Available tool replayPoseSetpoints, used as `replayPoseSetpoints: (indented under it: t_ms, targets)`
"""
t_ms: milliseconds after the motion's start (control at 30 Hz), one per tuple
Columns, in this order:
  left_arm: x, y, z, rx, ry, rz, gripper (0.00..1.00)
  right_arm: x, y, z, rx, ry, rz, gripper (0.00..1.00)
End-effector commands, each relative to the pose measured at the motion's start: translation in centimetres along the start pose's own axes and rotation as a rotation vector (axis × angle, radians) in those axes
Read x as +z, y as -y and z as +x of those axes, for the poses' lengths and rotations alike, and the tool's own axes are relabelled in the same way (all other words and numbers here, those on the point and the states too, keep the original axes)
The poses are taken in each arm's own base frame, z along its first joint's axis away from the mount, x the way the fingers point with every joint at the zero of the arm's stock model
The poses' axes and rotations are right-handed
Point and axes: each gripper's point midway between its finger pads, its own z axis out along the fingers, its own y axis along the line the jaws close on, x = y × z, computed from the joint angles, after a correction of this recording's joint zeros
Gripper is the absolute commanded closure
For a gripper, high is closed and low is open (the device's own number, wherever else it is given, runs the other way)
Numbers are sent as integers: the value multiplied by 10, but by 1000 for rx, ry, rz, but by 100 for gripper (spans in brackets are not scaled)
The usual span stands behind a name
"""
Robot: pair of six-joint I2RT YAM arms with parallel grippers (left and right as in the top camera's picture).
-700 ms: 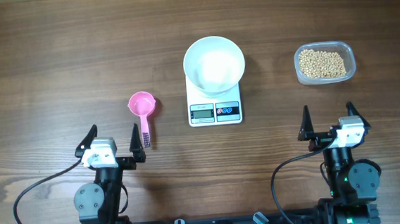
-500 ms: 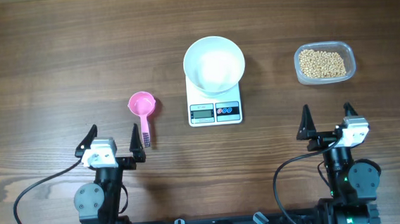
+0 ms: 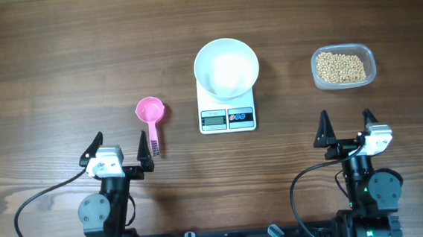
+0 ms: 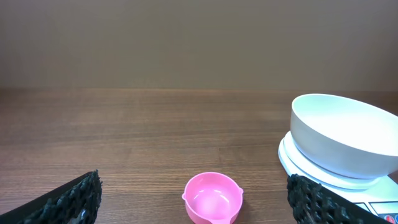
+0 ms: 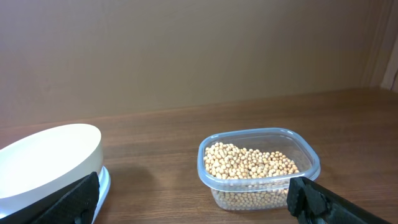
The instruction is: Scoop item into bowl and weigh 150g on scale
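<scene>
Ahead of the right gripper [image 3: 346, 128], apart, lie the beans [image 3: 341, 67].

The dark brown wood-grain worktop [image 3: 58, 54] under me fills nearly the whole overhead view, its grain running side to side. From both my wrists I see it end in a straight line at a plain matt tan-brown wall [image 4: 186, 43]. At the far right of my right-wrist view a paler vertical strip [image 5: 388, 43] stands against that wall; I cannot tell what it is. The light is soft and even, the shadows faint.
</scene>
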Motion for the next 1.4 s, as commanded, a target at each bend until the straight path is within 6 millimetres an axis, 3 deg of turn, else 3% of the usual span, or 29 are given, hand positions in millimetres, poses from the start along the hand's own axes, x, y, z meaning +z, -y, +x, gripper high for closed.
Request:
replayPoseSetpoints:
  t_ms: [0,1067,1133,1300,1367]
  targets:
    - [0,0,2,16,-3,-4,0,0,-2,2,18,-7,-14,0]
    - [0,0,2,16,-3,-4,0,0,-2,2,18,-7,-14,0]
    - [0,13,1,-22,2,73,0,0,-2,2,18,-7,-14,0]
    - [-18,77,-3,-274,-52,461,0,0,-2,2,18,-7,-14,0]
    - [-20,81,-5,-291,-51,485,0,0,-2,2,18,-7,-14,0]
